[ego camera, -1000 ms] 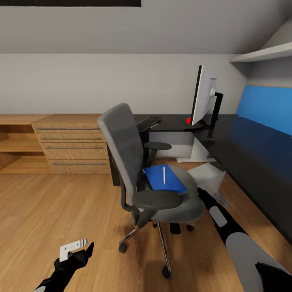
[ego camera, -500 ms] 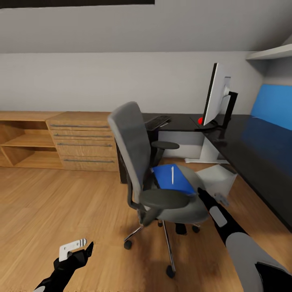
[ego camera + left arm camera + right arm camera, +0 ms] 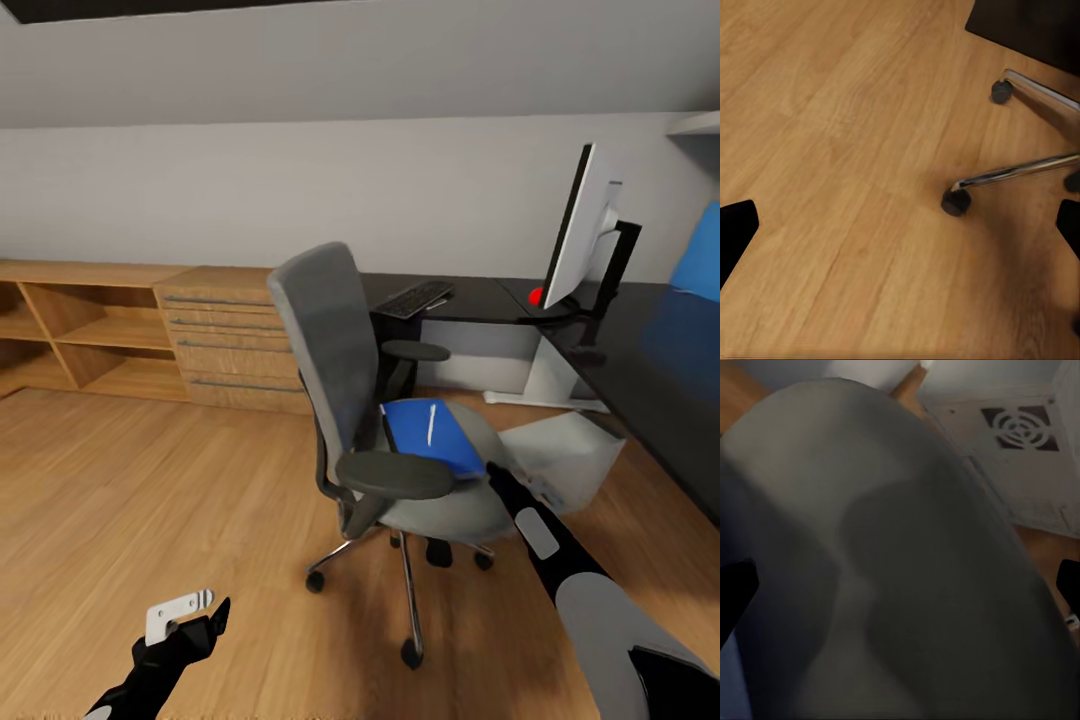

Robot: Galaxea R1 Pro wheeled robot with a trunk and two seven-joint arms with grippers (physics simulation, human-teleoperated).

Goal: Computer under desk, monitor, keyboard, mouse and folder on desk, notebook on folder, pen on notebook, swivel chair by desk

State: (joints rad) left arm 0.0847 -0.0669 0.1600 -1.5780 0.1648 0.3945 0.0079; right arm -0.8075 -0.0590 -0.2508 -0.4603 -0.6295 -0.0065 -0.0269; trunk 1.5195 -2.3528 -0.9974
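The swivel chair [image 3: 345, 340] stands in the middle of the room, side-on to me. The blue folder [image 3: 430, 437] lies on its grey seat with the pen [image 3: 431, 424] on top. My right gripper [image 3: 496, 476] is open at the seat's edge, and the seat [image 3: 892, 547] lies close between its fingers. My left gripper [image 3: 205, 625] hangs open, low over the floor. The keyboard [image 3: 412, 298] and the monitor [image 3: 580, 235] are on the black desk [image 3: 490, 298]. The computer [image 3: 560, 455] sits tilted on the floor by the desk. The notebook and mouse are out of view.
A light-wood dresser [image 3: 235, 340] with open shelves [image 3: 90, 335] lines the back wall at left. Bare wood floor [image 3: 150, 480] spreads in front of it. The chair's chrome legs and a caster [image 3: 955, 202] are near my left gripper. A blue panel [image 3: 700, 260] is at far right.
The camera has swung left, so the desk, monitor and dresser sit further right in the picture. The chair has stayed by my right gripper and turned slightly. Both arms keep their pose.
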